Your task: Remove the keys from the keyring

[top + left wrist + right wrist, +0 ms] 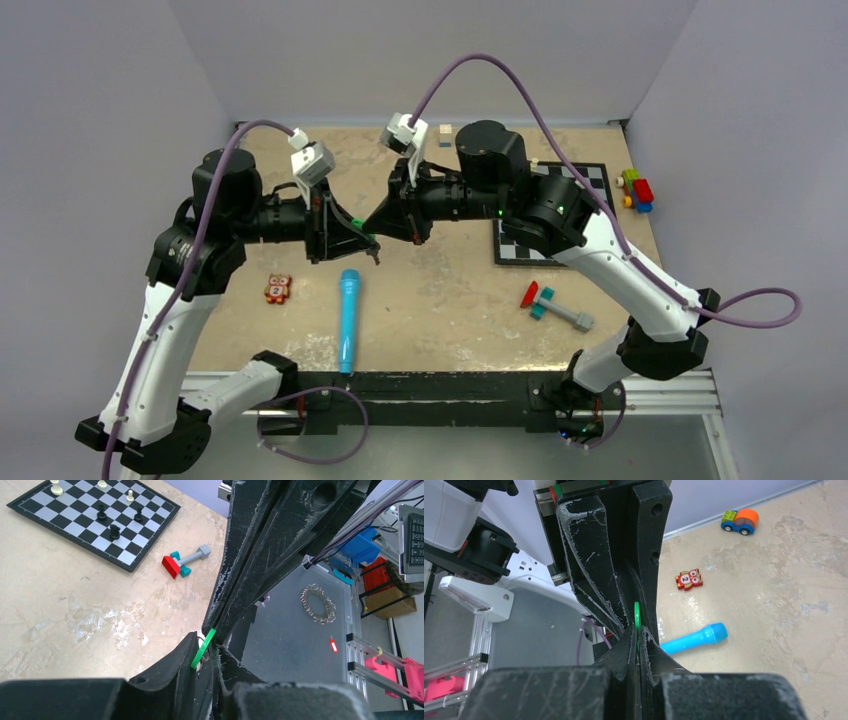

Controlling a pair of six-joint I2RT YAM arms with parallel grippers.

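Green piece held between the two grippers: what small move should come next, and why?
Probably closing the left gripper on the piece, then opening the right gripper to let go. The right is shut and the left still closing on the same green piece, tip against tip above the table, so the left must hold it before the right lets go. The ring itself is partly hidden, so keep the move small.

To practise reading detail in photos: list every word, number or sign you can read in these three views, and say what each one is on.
"2": on the front of the red owl tile, read in the right wrist view.
Keyboard at the edge of the left wrist view: key markings too small to read.
Nothing else readable in any view.
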